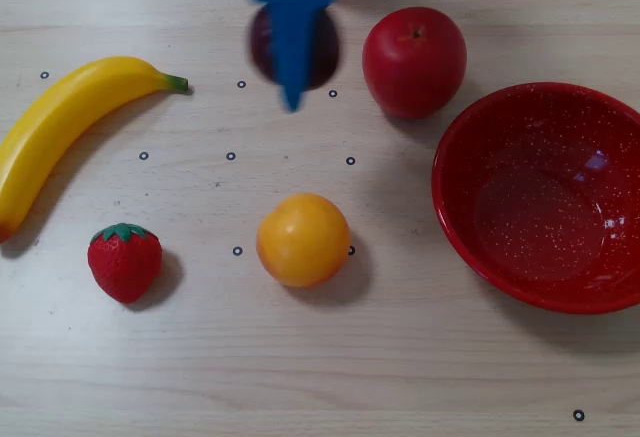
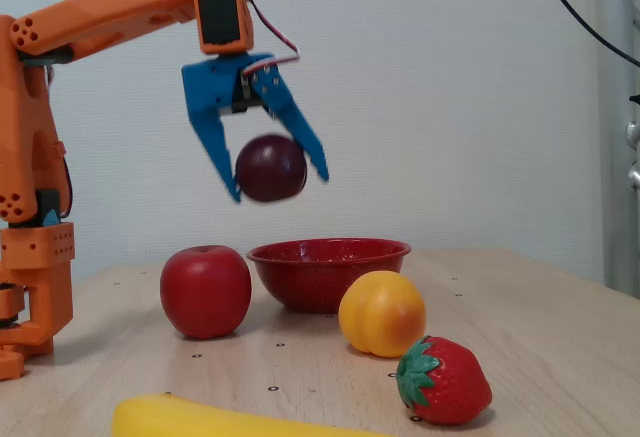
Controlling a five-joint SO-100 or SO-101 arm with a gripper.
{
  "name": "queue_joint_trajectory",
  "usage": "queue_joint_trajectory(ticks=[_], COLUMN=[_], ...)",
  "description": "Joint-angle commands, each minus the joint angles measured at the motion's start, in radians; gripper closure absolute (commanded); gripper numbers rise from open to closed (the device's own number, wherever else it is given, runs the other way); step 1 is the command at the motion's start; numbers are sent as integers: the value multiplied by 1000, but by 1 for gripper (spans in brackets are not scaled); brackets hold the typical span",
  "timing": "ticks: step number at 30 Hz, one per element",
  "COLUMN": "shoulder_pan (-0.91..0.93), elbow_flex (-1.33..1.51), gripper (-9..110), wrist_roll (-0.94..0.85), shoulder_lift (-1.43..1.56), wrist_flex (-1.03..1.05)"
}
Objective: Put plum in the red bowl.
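My blue gripper (image 2: pixel 280 187) is shut on the dark purple plum (image 2: pixel 270 168) and holds it in the air, well above the table. In the fixed view the plum hangs a little right of the red apple and above the left part of the red bowl (image 2: pixel 322 282). In the overhead view the gripper (image 1: pixel 292 87) is at the top centre, blurred, with the plum (image 1: pixel 325 52) partly hidden behind it. The speckled red bowl (image 1: pixel 452 162) stands at the right edge with nothing in it.
A red apple (image 1: pixel 414 61) sits between the gripper and the bowl. A peach (image 1: pixel 303 240) lies at the centre, a strawberry (image 1: pixel 125 261) at the lower left and a banana (image 1: pixel 60 127) at the left. The orange arm base (image 2: pixel 35 257) stands at the left of the fixed view.
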Motion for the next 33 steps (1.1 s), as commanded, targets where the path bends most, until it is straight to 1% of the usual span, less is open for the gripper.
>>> queue_joint_trajectory(ticks=[1, 6, 12, 18, 20, 25, 27, 31, 32, 33], shoulder_pan=[127, 345, 520, 569, 566, 541, 532, 520, 517, 514], elbow_flex=[-106, -84, -15, 103, 137, 204, 221, 258, 265, 272], gripper=[101, 101, 101, 101, 101, 101, 98, 88, 84, 76], wrist_roll=[-80, -138, -77, 38, 69, 75, 69, 66, 66, 63], shoulder_lift=[124, 179, 153, 74, 40, -29, -48, -74, -78, -86], wrist_flex=[-6, -172, -469, -744, -792, -841, -842, -841, -842, -844])
